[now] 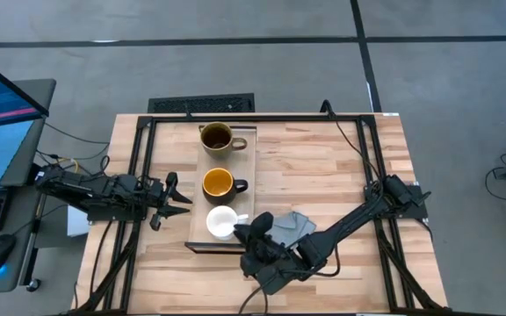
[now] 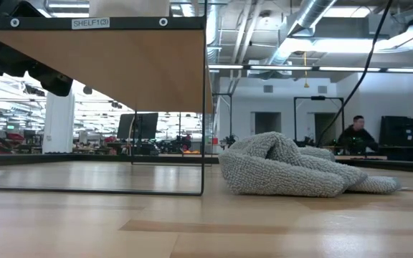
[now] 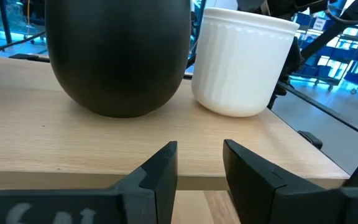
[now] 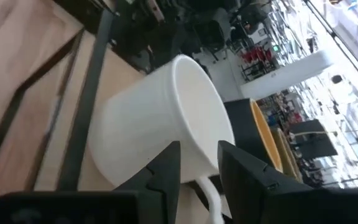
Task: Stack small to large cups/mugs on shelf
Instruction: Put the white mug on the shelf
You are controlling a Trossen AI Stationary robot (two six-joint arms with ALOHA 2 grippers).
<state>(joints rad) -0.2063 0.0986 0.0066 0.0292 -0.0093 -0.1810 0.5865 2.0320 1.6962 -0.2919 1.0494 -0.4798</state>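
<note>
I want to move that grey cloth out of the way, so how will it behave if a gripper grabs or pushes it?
The grey cloth lies in a crumpled, looped heap, so it is probably floppy and would drape when lifted. Its nubby pile suggests it is light and easy to pinch. Pushed, it would likely bunch up or drag on the wooden tabletop rather than roll.

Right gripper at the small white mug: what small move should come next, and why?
Probably back the right gripper straight away from the small white ribbed mug. The mug stands on the pale wood shelf board in line with the others, its handle between the fingers.
</note>
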